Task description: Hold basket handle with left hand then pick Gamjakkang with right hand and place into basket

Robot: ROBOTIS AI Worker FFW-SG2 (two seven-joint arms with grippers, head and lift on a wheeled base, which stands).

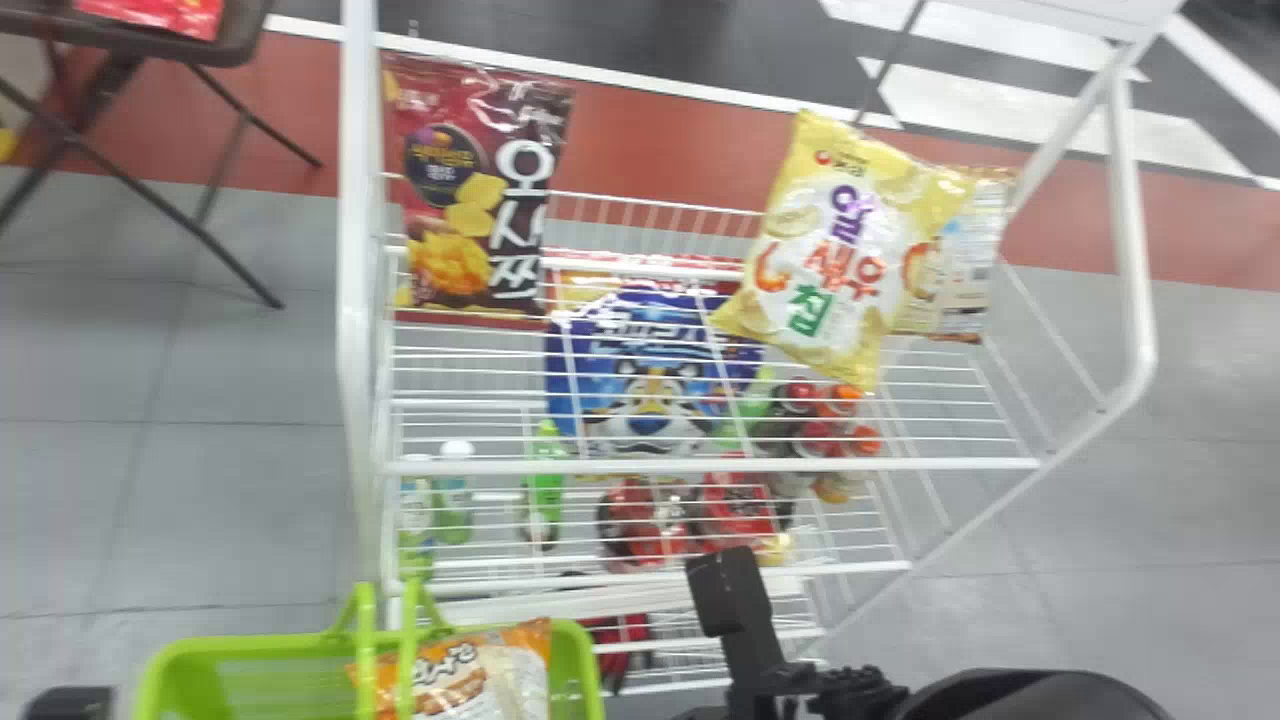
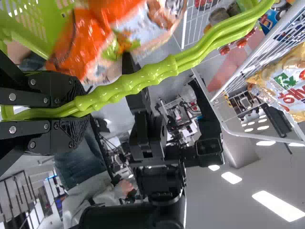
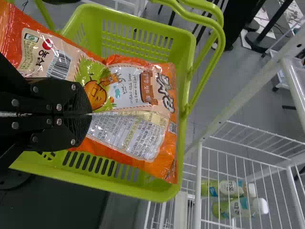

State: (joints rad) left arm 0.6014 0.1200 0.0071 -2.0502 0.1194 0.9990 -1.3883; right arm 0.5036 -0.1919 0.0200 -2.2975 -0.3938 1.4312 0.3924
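Left gripper (image 2: 82, 109): jaws closed round green handle (image 2: 164, 70). Right gripper (image 3: 90, 114): jaws pinched together on Gamjakkang (image 1: 480, 675), bag at basket (image 1: 240, 647) mouth, partly inside rim. Just beyond, white rack (image 1: 357, 300): bottles (image 1: 456, 495) low down, blue pack (image 1: 650, 385), dark snack bag (image 1: 480, 190) left, yellow bag (image 1: 825, 255) right. Farther, upper left: tabletop (image 1: 240, 45), red pack (image 1: 170, 15) on it.

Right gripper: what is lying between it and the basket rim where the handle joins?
The Gamjakkang bag lies there, running from the right gripper almost to that basket rim; the right wrist view shows this.
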